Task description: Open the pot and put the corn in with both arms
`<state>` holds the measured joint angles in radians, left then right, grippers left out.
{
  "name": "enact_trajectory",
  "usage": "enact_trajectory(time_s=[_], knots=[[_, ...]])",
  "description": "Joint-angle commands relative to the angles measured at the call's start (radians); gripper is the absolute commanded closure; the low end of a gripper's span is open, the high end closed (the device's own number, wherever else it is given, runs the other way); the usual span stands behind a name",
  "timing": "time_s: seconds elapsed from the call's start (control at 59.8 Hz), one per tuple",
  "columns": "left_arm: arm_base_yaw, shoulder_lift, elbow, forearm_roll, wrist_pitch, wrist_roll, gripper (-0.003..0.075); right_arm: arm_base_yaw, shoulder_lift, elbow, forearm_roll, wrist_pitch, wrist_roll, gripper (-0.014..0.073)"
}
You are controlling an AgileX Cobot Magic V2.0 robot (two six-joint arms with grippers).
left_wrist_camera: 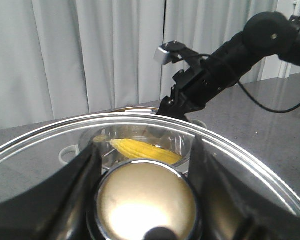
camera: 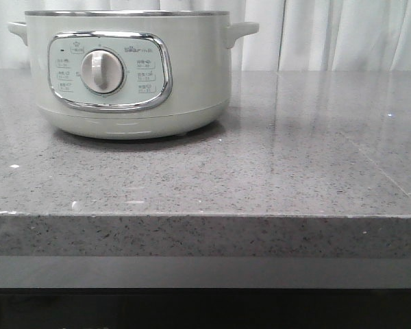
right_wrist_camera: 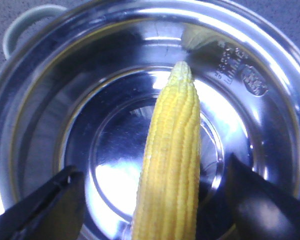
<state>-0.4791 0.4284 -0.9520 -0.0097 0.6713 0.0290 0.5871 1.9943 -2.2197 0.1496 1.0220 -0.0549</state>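
Looking over the worktop in the front view, we see the pot at the upper left of the frame, its dial facing us inside the chrome-framed panel and its steel rim along the top edge. Neither arm shows in that view.

In the left wrist view, the left hand fills the lower part of the frame. Its dark fingers sit on either side of a shiny round knob, which belongs to a glass lid whose steel-edged arc sweeps across the frame. The fingers look closed against the knob, though we cannot see the contact itself. Through the glass, at the centre of the frame, we see the corn lying inside the pot below. The right arm reaches in from the upper right, ending just above the pot's far rim.

In the right wrist view, the corn lies on the pot's steel floor, running from bottom centre up to its pale tip near the middle top. The right hand is spread wide, one finger at lower left and the other at lower right, both clear of the corn, holding nothing. A pale-green handle shows at upper left.
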Motion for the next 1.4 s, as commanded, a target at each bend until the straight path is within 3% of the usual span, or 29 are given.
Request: enact_trajectory(time_s=[0.0, 0.201, 0.518, 0.719, 1.036, 1.387], knots=[[-0.007, 0.007, -0.030, 0.001, -0.164, -0.005, 0.0499, -0.004, -0.134, -0.016, -0.001, -0.039, -0.013, -0.0001], [-0.007, 0.034, -0.005, 0.001, -0.210, -0.005, 0.0499, -0.004, -0.314, 0.174, -0.002, -0.157, -0.015, 0.0001], [-0.007, 0.198, -0.005, -0.026, -0.364, -0.005, 0.0499, -0.004, -0.715, 0.752, -0.002, -0.421, -0.025, 0.0001], [-0.007, 0.363, -0.061, -0.028, -0.442, -0.005, 0.0499, -0.004, -0.921, 0.996, -0.002, -0.436, -0.025, 0.0001], [-0.007, 0.680, -0.268, -0.028, -0.481, -0.005, 0.0499, -0.004, -1.117, 1.196, -0.001, -0.412, -0.025, 0.0001], [0.004, 0.970, -0.448, -0.082, -0.541, -0.005, 0.0499, -0.004, -1.170, 1.209, -0.001, -0.376, -0.025, 0.0001]])
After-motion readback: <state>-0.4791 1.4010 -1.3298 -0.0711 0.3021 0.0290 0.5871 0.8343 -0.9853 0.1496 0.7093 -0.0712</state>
